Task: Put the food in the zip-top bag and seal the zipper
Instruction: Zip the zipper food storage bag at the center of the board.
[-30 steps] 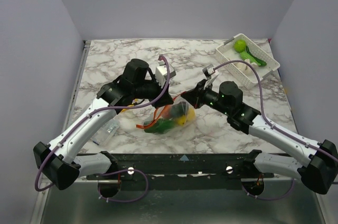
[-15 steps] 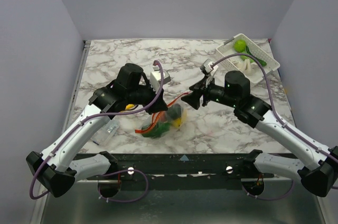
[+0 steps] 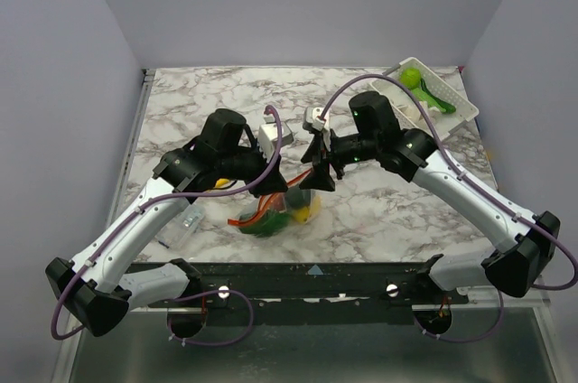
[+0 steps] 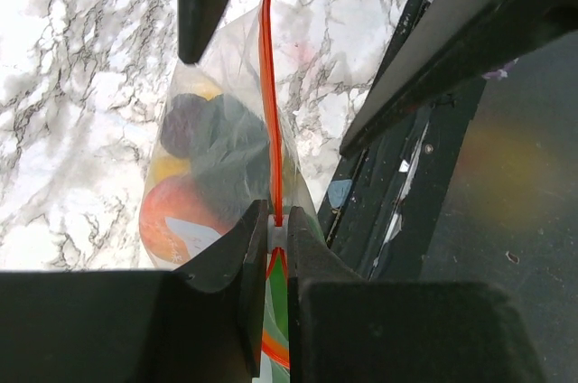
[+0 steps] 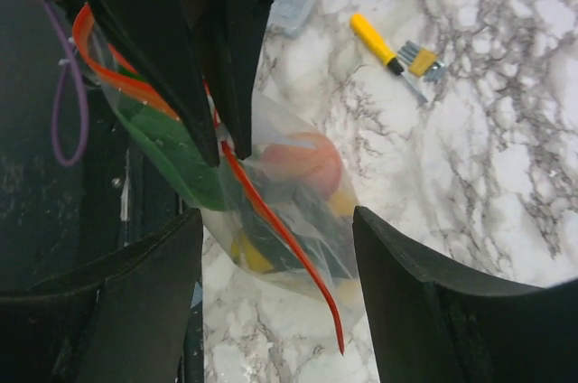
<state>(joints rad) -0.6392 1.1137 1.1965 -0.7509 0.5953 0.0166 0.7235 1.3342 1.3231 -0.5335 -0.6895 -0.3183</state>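
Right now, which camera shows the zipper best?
Left wrist: the zipper runs straight up the frame from where the left hand pinches it. Right wrist shows it curving, partly behind the left hand's fingers. Top external catches only short red bits at the zip-top bag.

Left gripper [image 3: 287, 186], right gripper [image 3: 318, 173] hem zip-top bag [image 3: 275, 213]; marble [image 3: 226, 94] behind open; basket [image 3: 456, 96] far-right.

Top cam is looking down from above/behind the arm bases, taking in the whole table [image 3: 208, 94]. L & R wrist cams are both looking down close-up at the same zip-top bag [image 4: 226, 157], from opp. sides.
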